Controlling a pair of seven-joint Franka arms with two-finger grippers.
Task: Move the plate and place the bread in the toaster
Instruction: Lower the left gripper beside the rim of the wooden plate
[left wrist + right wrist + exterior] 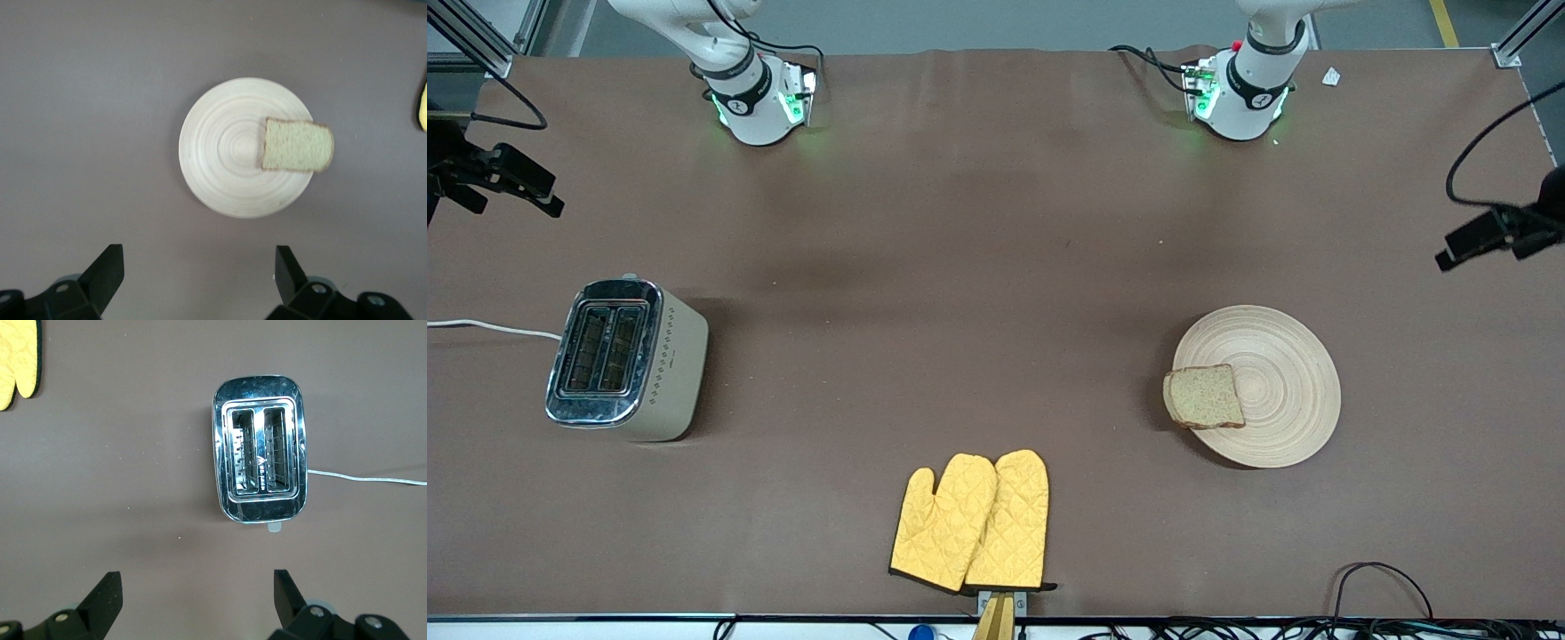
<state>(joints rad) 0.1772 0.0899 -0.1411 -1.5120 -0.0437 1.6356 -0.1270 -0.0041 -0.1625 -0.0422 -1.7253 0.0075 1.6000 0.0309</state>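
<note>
The left claw [198, 270] hangs spread high over the plate [1272, 356], where the bread [1204, 396] lies overhanging the rim on the side facing the toaster [628, 359]. The right claw [197, 597] – also spread – hangs above the toaster, which stands toward the right arm's end of the worktop [978, 284].

Front view: high, facing both arm bases across the whole table. Left wrist view: straight down over the plate [243, 157]. Right wrist view: straight down over the toaster [260, 448]. Yellow oven mitts [971, 522] appear in all three.
</note>
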